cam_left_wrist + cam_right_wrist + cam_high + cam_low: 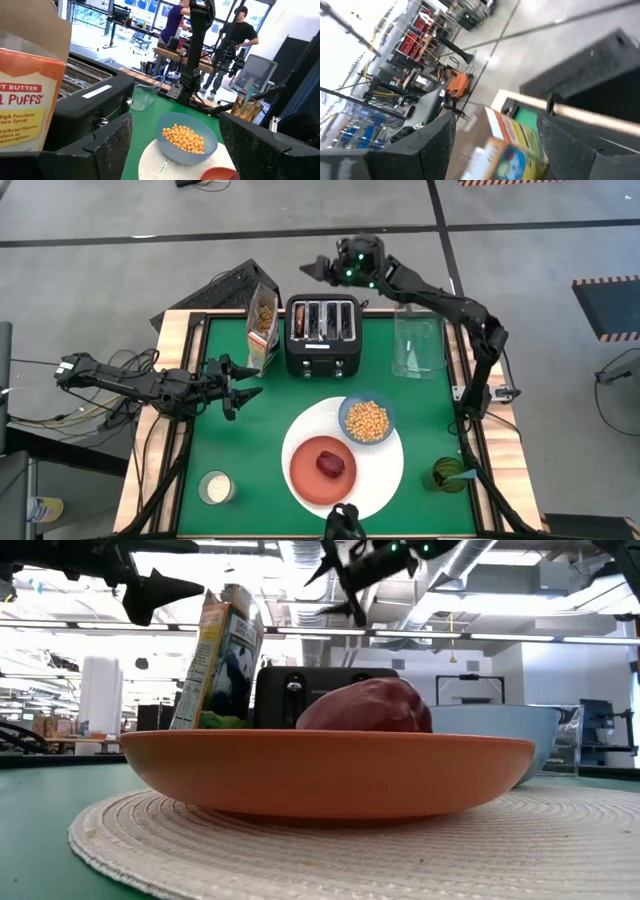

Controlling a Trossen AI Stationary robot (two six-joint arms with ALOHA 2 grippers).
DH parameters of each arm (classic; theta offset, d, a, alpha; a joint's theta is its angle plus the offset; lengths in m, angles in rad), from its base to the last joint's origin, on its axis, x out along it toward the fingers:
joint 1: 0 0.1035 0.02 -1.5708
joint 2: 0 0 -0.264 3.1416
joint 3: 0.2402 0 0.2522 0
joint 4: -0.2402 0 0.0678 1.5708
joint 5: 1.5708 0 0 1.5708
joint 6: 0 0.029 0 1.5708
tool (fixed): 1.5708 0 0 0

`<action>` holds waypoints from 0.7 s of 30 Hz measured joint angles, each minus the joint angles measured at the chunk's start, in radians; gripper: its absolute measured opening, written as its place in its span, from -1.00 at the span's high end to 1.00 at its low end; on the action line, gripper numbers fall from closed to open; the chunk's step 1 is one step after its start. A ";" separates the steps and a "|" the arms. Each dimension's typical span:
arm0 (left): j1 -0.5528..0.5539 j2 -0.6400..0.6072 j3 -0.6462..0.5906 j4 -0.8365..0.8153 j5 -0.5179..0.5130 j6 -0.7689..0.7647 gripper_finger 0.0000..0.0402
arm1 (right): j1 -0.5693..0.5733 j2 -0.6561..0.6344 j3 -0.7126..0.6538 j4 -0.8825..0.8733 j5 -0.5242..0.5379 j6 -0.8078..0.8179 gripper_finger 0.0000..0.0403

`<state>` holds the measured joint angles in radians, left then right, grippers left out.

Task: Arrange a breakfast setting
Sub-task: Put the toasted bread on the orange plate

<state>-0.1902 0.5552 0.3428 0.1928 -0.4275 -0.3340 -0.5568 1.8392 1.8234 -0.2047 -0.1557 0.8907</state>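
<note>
Green table surface observed from above. Large white placemat sits at near centre, slightly right. Orange plate rests on the white placemat's near-left part, and a dark red piece lies on the orange plate. Blue bowl of yellow cereal sits at the white placemat's far-right edge, overlapping its rim.

Black toaster stands at far centre, with something brown in its left slot; what it is cannot be determined. Open cereal box stands upright just left of the toaster. Clear container stands right of the toaster, apart from it. Small round white-topped item sits near left. Dark green item sits near right of the white placemat; a blue piece shows in it, not identifiable.

Left gripper hovers above the left part of the table, in front of the cereal box, pointing right. Jaws stand apart with nothing between them; the left wrist view shows bowl and toaster through the gap.

Right gripper is raised beyond the table's far edge, above and behind the toaster, pointing left. Jaws stand apart, nothing gripped.

People stand at benches in the room beyond the table's right side
</note>
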 joint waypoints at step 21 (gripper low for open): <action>0.000 0.000 0.033 0.023 -0.009 0.084 -0.41 | 0.132 -0.001 0.113 -0.442 0.161 -0.088 -0.47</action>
<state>-0.1902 0.5557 0.3757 0.2162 -0.4365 -0.2503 -0.4248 1.8378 1.9369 -0.6468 0.0055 0.8024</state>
